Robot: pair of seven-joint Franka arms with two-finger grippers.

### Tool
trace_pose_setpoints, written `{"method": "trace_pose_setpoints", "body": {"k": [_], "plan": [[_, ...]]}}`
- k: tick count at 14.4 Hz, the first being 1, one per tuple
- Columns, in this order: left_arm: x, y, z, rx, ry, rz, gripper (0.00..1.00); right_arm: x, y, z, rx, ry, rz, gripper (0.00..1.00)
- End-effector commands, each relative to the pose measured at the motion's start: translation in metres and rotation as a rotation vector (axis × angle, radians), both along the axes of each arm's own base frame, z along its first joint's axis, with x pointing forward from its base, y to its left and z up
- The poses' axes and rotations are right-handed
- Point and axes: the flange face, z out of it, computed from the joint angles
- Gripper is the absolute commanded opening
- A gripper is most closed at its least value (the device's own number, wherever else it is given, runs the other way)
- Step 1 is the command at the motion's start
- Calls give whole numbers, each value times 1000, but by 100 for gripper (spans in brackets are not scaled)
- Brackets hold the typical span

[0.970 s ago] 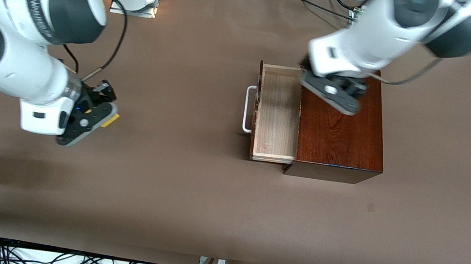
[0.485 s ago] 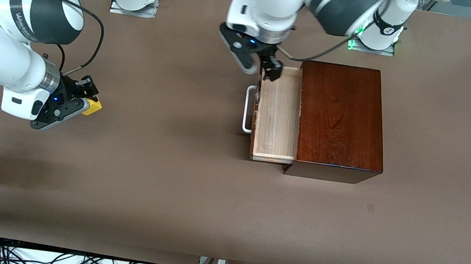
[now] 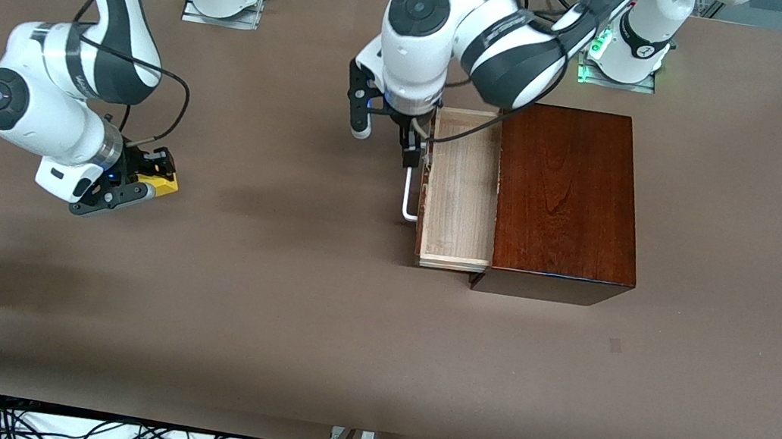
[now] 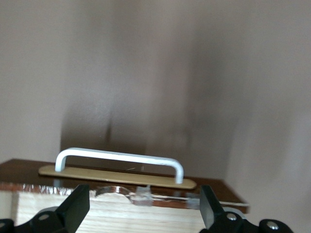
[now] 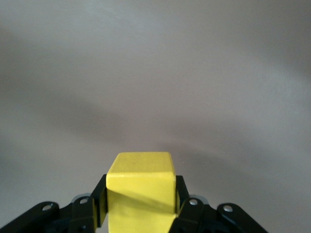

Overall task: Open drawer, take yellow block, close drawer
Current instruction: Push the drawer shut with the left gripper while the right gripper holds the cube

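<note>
So in the front view the desk [image 3: 269,325] is covered in a flat matte brown sheet, and the wooden box [image 3: 566,198] sits toward the left arm's end, glossy dark reddish-brown with visible grain on top. The drawer [image 3: 462,191] is pulled out of it, a shallow rectangular tray of pale raw wood with nothing visible inside, and its white U-shaped handle [image 3: 407,195] sticks out from the dark front panel. The left tool [image 3: 389,131] hangs right over the handle's end nearer the robot bases, fingers spread apart with nothing between them. Toward the right arm's end of the desk, well apart from the box, the right tool [image 3: 145,173] is clamped on the yellow block [image 3: 161,181], held well clear of the brown surface. In the left wrist view you're looking past two black fingertips [image 4: 77,211] set wide, one on each side, at the handle [image 4: 121,159], a smooth rounded white bar on a thin tan backing plate. The pale drawer edge [image 4: 116,211] beneath it looks rough and a bit chipped near the middle. In the right wrist view the block [image 5: 141,187] is a plain bright yellow cube with clean edges and smooth faces, squeezed between the black pads [image 5: 99,199] on both sides, with only plain matte desk past it.
</note>
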Motion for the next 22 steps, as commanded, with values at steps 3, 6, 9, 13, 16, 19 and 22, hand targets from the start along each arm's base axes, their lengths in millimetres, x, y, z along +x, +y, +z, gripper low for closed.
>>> {"method": "trace_pose_setpoints", "body": {"k": [3, 6, 9, 13, 16, 19, 22], "plan": [[7, -11, -36, 86, -68, -206, 100, -23, -5, -31, -20, 26, -249, 10], [11, -12, -65, 114, -62, -188, 100, -22, -5, -54, -31, 45, -276, 13], [13, -11, -73, 128, -81, -166, 100, -19, -5, -85, -34, 41, -273, 18], [15, -7, -78, 162, -95, -190, 100, -16, -6, -109, -32, 29, -280, 18], [20, 3, -81, 188, -79, -176, 100, -16, -14, -121, -39, 39, -289, 22], [23, 13, -84, 224, -55, -161, 100, -14, -24, -123, -42, 29, -291, 25], [27, 27, -84, 282, -36, -145, 100, -15, -25, -130, -45, 36, -292, 27]]}}
